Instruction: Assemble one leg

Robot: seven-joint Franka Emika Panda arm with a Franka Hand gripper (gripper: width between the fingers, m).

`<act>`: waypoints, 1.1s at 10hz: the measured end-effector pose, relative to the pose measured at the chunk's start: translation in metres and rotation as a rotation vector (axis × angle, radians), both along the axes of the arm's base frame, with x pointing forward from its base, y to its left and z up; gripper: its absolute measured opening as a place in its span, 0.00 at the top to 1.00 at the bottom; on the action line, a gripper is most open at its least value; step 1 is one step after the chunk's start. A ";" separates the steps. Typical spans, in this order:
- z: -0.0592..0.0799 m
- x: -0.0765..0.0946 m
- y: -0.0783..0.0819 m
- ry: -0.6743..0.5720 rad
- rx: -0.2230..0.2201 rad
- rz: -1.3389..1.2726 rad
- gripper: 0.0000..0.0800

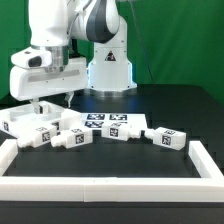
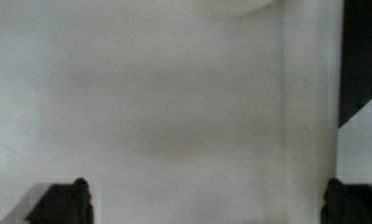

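Note:
Several short white legs with black-and-white tags lie in a row on the dark table: one (image 1: 15, 126) at the exterior view's left, then others (image 1: 42, 136), (image 1: 71, 139), (image 1: 121, 133), and one (image 1: 166, 140) at the right. My gripper (image 1: 57, 99) hangs low over a large white panel (image 1: 33, 108) at the left, behind the leftmost legs. In the wrist view the gripper (image 2: 206, 203) is open wide. Both dark fingertips (image 2: 62, 203) show at the edge, with only the blurred white panel surface (image 2: 165, 110) between them. No leg shows in the wrist view.
The marker board (image 1: 102, 121) lies flat behind the middle legs. A white raised border (image 1: 110, 182) frames the work area along the front and sides. The robot's base (image 1: 108, 65) stands at the back, in front of a green backdrop.

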State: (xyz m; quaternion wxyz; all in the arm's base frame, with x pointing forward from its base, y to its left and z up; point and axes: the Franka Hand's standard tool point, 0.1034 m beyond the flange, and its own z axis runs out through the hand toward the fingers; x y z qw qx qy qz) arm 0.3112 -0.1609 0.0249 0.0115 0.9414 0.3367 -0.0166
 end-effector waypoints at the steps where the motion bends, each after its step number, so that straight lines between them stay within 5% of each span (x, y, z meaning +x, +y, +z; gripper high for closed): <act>1: 0.000 0.000 0.000 0.000 0.000 0.000 0.19; 11: 0.002 0.004 0.006 0.002 0.004 -0.007 0.19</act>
